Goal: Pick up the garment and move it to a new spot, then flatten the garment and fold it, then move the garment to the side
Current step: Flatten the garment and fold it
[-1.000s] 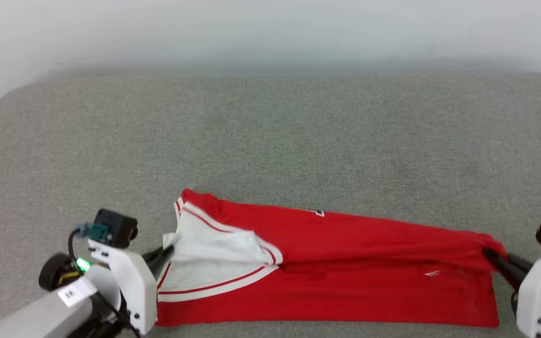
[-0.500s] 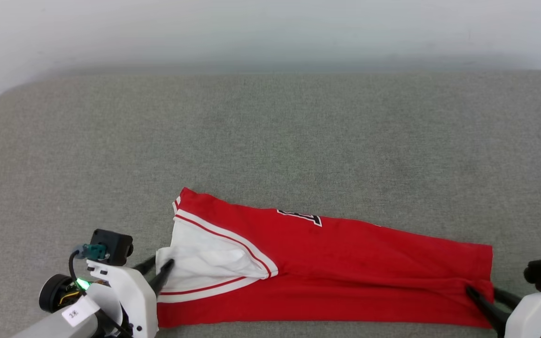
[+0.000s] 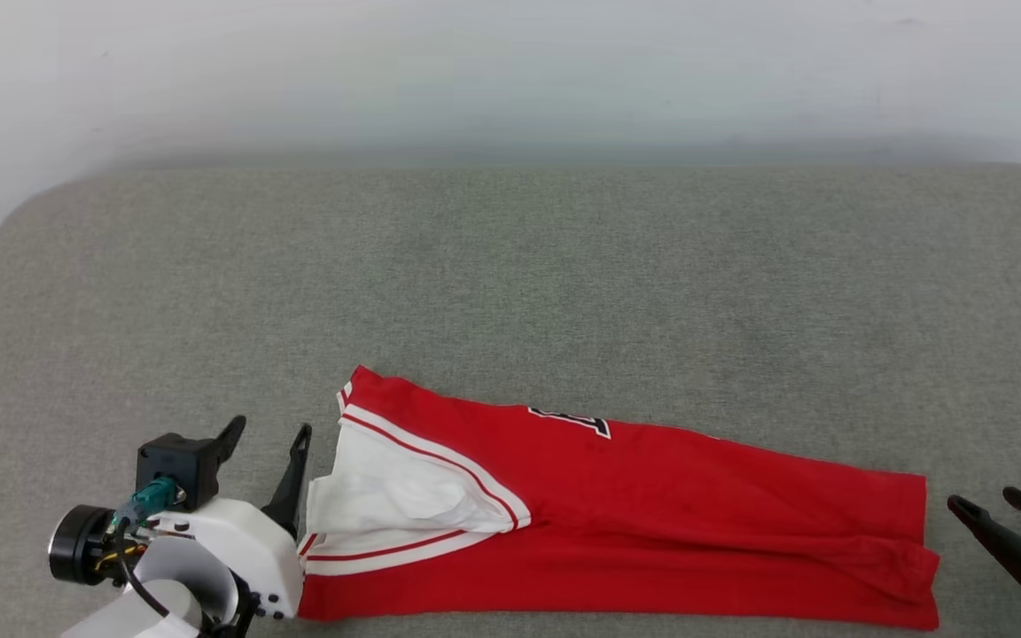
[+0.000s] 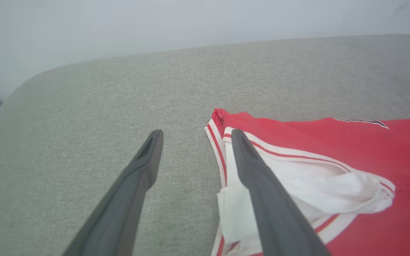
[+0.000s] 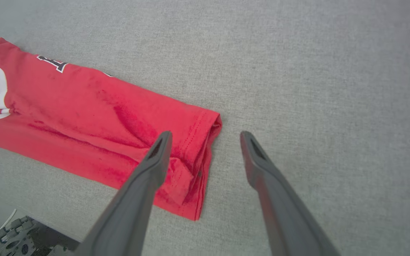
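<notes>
While the bright red, white-sleeved T-shirt (image 3: 652,505) lies folded lengthwise on the grey fabric tabletop (image 3: 510,283), left gripper (image 3: 269,430) and right gripper (image 3: 984,498) fingers spread empty beside it, you've likely more folding and the side-move left.

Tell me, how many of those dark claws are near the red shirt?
2. The left claw sits open beside the shirt's white-sleeved end; the right claw sits open just past its opposite end. No more seem hidden.

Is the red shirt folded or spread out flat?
Folded: the garment lies as a narrow band, an upper red layer doubled over the lower one.
</notes>
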